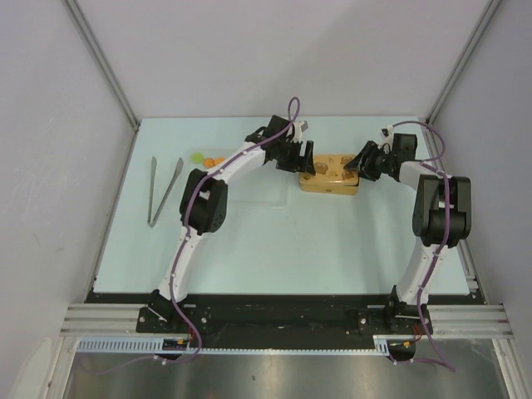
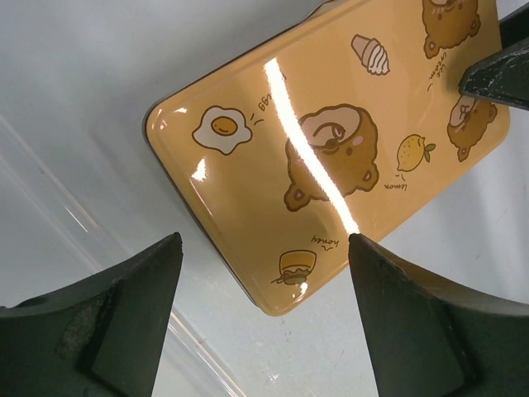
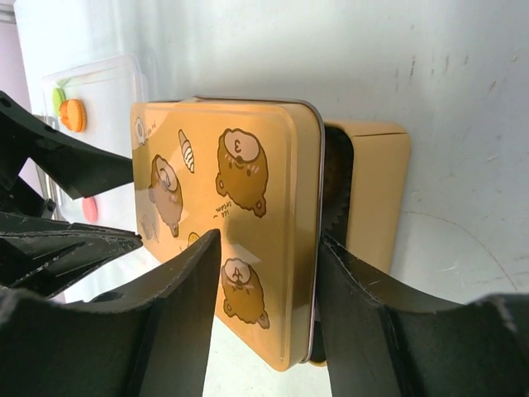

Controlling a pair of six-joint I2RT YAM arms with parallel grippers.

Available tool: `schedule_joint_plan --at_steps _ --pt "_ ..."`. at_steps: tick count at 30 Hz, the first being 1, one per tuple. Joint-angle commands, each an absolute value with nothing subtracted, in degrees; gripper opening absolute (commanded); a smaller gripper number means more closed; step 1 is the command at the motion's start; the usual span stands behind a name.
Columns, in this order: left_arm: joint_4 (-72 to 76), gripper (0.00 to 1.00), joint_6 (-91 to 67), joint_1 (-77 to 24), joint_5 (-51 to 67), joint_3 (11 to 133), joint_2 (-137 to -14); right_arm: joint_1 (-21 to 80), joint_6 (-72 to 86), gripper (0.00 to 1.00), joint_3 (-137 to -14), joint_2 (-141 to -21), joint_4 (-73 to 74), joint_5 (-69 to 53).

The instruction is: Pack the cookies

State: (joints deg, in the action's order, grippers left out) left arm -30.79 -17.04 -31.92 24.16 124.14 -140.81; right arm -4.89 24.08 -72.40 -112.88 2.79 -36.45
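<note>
Over the middle of the desk (image 1: 291,241), both arms are hovering at the yellow tin (image 1: 329,179). The left fingers (image 2: 124,306) are hanging released above its bear-printed lid (image 2: 331,157). The right fingers (image 3: 182,314) are standing parted astride the lid's edge, clamping it. That lid is sitting tilted up off the base (image 3: 376,198) at its right end, its long axis running across the desk. Farther left, the cookies (image 1: 209,160) are lying in a clear tray (image 3: 107,83), nearer the left arm.

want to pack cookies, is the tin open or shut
Partly open: the lid is raised at its right end and the tin shows a dark strip inside.
</note>
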Motion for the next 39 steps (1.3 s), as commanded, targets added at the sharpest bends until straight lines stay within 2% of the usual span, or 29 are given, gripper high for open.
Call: schedule_joint_plan --at_steps 1,39 --pt "-30.15 0.86 -17.75 -32.17 24.87 127.26 -140.89 -4.75 21.71 0.53 -72.95 -109.42 2.72 -33.23" --pt "-31.2 0.86 -18.55 -34.01 21.62 126.91 -138.25 -5.1 20.21 0.53 -72.95 -107.84 3.34 -30.94"
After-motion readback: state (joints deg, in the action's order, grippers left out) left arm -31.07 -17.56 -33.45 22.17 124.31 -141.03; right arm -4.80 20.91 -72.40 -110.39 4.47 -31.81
